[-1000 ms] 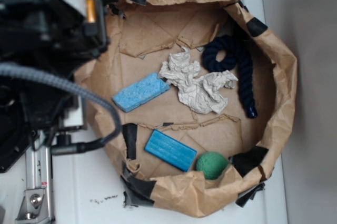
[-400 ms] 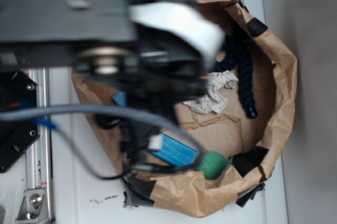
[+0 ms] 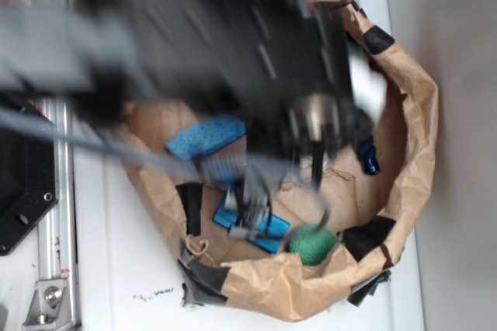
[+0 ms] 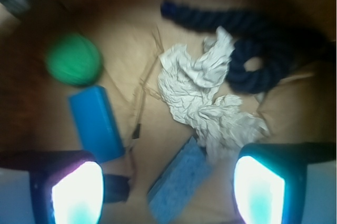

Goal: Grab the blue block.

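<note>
Lying flat on brown paper, the saturated-blue rectangular bar (image 4: 95, 122) touches a green ball (image 4: 73, 59), ahead and left of the spread, empty gripper (image 4: 167, 190).

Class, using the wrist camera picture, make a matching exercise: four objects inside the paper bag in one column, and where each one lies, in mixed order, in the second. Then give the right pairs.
Objects:
1. green ball
2. blue block
3. crumpled paper
4. dark rope

Places:
A. coiled at the upper right
B. middle of the picture
C. upper left
D. just below the ball, at the left

Pairs: 1-C, 2-D, 3-B, 4-A
</note>
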